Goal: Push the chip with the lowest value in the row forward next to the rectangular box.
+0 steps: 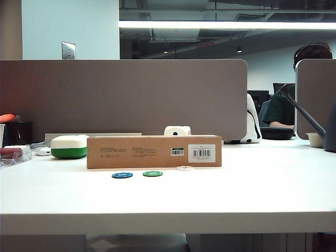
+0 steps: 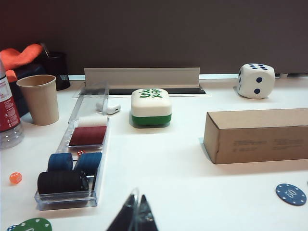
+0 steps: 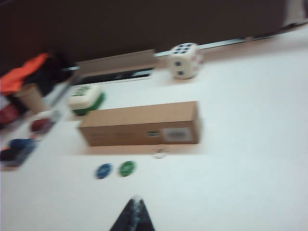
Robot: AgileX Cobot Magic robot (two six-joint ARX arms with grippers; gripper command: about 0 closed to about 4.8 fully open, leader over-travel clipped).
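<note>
The white chip (image 1: 184, 168) lies against the front face of the brown rectangular box (image 1: 154, 151), below its barcode label. The blue chip (image 1: 122, 175) and green chip (image 1: 153, 174) lie side by side a little nearer the table's front edge. The right wrist view shows the same layout: white chip (image 3: 159, 153) at the box (image 3: 139, 124), with the blue chip (image 3: 103, 171) and green chip (image 3: 126, 168) closer to my right gripper (image 3: 136, 199), which is shut and empty, well back from them. My left gripper (image 2: 137, 196) is also shut and empty, left of the box (image 2: 257, 134) and of the blue chip (image 2: 290, 194).
A clear tray (image 2: 72, 163) of stacked chips, a white-and-green case (image 2: 151, 107), a paper cup (image 2: 40, 98) and a bottle (image 2: 7, 110) stand on the left. A large die (image 2: 256, 80) sits behind the box. A dark slanted bar (image 1: 307, 113) shows at the exterior view's right edge.
</note>
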